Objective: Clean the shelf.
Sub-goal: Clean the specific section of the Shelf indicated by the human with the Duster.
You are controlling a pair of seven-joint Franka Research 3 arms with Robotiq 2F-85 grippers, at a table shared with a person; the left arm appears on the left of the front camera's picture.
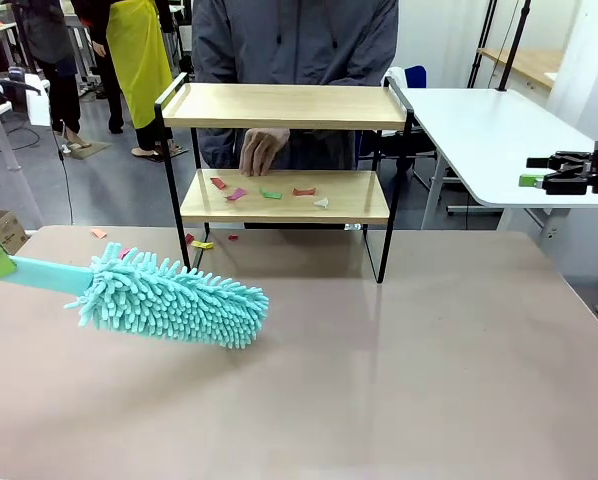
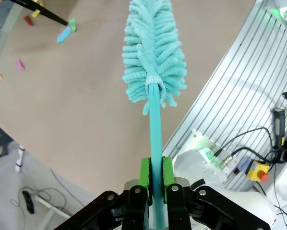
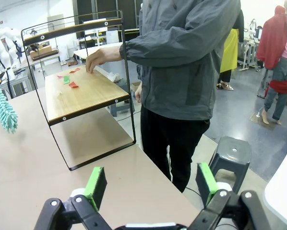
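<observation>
The left hand [image 2: 155, 171] clamps the handle of a teal chenille duster [image 1: 169, 300] over the surface [image 1: 399, 380]. The right hand [image 3: 151, 183] gapes wide, holding nothing. The shelf [image 1: 279, 106] stands at the surface's far side, with paper scraps [image 1: 271, 193] on its lower board near a person's fingers [image 1: 262, 158].

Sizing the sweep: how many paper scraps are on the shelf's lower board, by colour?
Paper scraps on the lower board of the shelf:
red scraps: 2
pink scrap: 1
green scrap: 1
white scrap: 1
Total: 5
</observation>
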